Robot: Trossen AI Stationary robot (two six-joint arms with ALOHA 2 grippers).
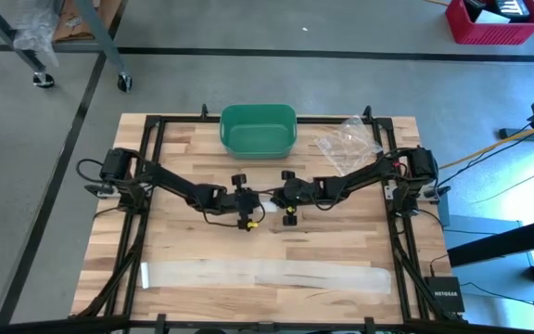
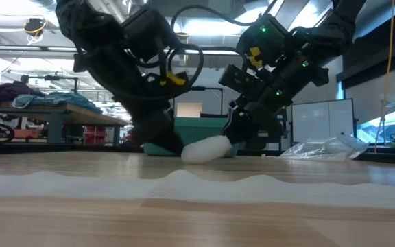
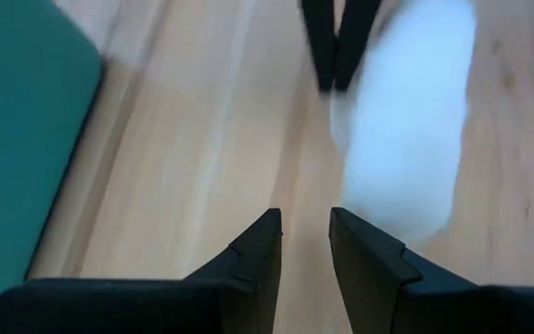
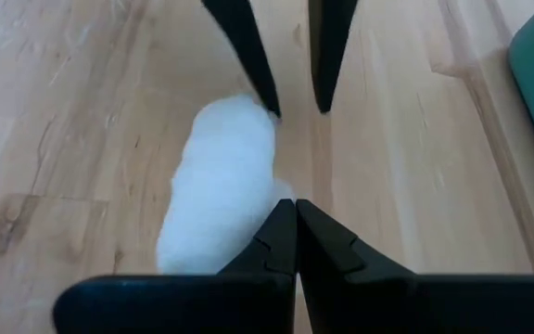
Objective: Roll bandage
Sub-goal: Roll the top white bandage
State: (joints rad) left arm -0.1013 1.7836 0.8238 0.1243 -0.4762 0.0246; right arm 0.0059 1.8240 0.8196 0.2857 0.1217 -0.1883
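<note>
- White gauze made up both task pieces: a rolled wad (image 1: 272, 200) sat at the counter's (image 1: 193, 158) middle, between the two claws, and a long flat strip (image 1: 267, 276) lay stretched along the near edge, well apart from both arms.
- The left claw (image 1: 251, 202) faced the wad with its jaws partly apart and nothing between them. In its wrist view the wad (image 3: 406, 139) lay just ahead and off to one side of the fingers (image 3: 258, 255), so it looked poised to steady or take the roll rather than gripping it.
- The right claw (image 1: 286, 199) met it from the other side with jaws closed tight. Its wrist view showed the fingertips (image 4: 295, 227) pressed together at the wad's (image 4: 221, 186) edge; whether they pinched a bit of gauze I could not tell.
- In the low view the wad (image 2: 206, 147) rested on the counter under both arms, which probably kept it from unrolling while they worked on it.
- The strip lay straight and flat, likely so it could be wound up from one end; it looked unrolled.
- A green bin (image 1: 258, 130) stood at the far side behind the arms, perhaps for finished rolls. A crumpled clear bag (image 1: 346, 141) lay to its right, out of the working area.
</note>
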